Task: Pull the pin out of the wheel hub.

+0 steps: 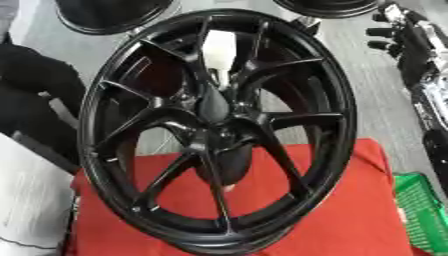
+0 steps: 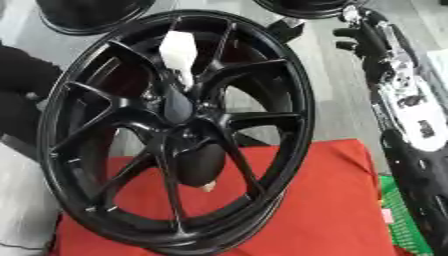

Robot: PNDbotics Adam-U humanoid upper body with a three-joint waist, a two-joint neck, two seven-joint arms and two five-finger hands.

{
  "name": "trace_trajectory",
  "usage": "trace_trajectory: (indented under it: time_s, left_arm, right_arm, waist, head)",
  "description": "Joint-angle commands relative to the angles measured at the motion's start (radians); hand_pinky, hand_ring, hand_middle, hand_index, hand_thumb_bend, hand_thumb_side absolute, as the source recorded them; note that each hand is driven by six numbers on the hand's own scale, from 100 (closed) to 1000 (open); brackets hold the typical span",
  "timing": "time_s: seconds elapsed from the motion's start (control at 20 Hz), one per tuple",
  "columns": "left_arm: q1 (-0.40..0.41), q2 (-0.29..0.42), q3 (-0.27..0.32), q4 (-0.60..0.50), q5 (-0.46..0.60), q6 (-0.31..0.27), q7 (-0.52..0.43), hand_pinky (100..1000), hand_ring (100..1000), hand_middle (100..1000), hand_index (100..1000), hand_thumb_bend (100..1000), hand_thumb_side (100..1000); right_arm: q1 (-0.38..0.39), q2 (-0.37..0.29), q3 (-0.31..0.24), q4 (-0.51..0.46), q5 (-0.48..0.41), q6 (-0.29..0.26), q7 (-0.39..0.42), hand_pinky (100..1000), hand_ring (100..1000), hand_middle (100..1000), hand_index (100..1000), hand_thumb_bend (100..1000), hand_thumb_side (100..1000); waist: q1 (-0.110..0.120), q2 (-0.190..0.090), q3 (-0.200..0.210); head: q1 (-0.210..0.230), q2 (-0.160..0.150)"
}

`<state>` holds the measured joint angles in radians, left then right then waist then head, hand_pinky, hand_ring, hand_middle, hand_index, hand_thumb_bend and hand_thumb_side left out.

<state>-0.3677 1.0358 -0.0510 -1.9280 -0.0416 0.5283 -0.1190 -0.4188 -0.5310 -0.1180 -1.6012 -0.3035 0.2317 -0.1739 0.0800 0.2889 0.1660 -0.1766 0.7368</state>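
Note:
A black multi-spoke wheel (image 1: 219, 130) lies nearly flat above a red cloth (image 1: 350, 220). A pin with a white handle (image 1: 219, 49) sticks up and out from the hub (image 1: 214, 107), its thin lower end reaching the hub's centre. My right arm reaches up the right edge, and its hand (image 2: 357, 34) hangs beyond the wheel's upper right rim. The fingers are fairly straight, point left and touch nothing. A dark oval shape with a pale tip (image 2: 203, 167) shows through the spokes below the hub. My left hand does not show.
Two more black wheels (image 1: 114, 15) (image 1: 332, 6) lie on the grey floor at the top. A green basket (image 1: 424, 210) sits at the lower right beside the cloth. A dark bulky shape (image 1: 31, 85) and something white (image 1: 31, 200) fill the left edge.

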Motion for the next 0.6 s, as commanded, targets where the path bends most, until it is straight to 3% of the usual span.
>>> trace_trajectory:
  time_s: [0.05,0.1,0.15,0.2,0.35,0.45,0.6]
  left_arm:
    - [0.015,0.009,0.027,0.042,-0.002,-0.023,0.018,769,775,656,545,338,100]
    - [0.021,0.005,0.026,0.057,-0.002,-0.035,0.011,783,791,692,658,428,100]
    - [0.025,0.001,0.027,0.071,-0.006,-0.049,0.002,808,828,762,794,607,185]
    - [0.029,-0.002,0.028,0.084,-0.017,-0.061,-0.006,821,844,786,826,743,368]
    - [0.038,-0.013,0.035,0.111,-0.059,-0.096,-0.028,840,857,799,843,973,648]
    - [0.043,-0.020,0.043,0.124,-0.073,-0.115,-0.036,838,856,798,842,1000,744]
    - [0.045,-0.027,0.054,0.139,-0.067,-0.125,-0.026,834,854,796,841,975,716]
  right_arm:
    - [-0.009,-0.029,-0.015,-0.024,-0.005,-0.002,-0.009,788,783,807,825,100,633]
    - [-0.009,-0.029,-0.016,-0.024,-0.006,-0.002,-0.010,788,783,807,825,100,634]
    - [-0.008,-0.029,-0.016,-0.024,-0.006,-0.002,-0.010,788,784,807,825,100,635]
    - [-0.008,-0.029,-0.015,-0.024,-0.006,-0.002,-0.010,788,784,807,825,100,637]
    - [-0.007,-0.030,-0.014,-0.023,-0.005,-0.002,-0.008,788,784,807,825,100,641]
    - [-0.007,-0.030,-0.015,-0.023,-0.005,-0.002,-0.008,789,784,807,825,100,642]
    - [-0.008,-0.030,-0.015,-0.024,-0.006,-0.003,-0.008,789,784,808,826,100,641]
  waist:
    - [-0.003,-0.015,0.002]
    - [-0.004,-0.015,0.002]
    - [-0.004,-0.014,0.002]
    - [-0.005,-0.014,0.002]
    - [-0.005,-0.012,0.003]
    - [-0.005,-0.013,0.003]
    - [-0.005,-0.014,0.003]
  head:
    - [-0.002,-0.005]
    - [-0.004,-0.007]
    - [-0.006,-0.008]
    - [-0.008,-0.009]
    - [-0.010,-0.009]
    - [-0.013,-0.009]
    - [-0.014,-0.010]
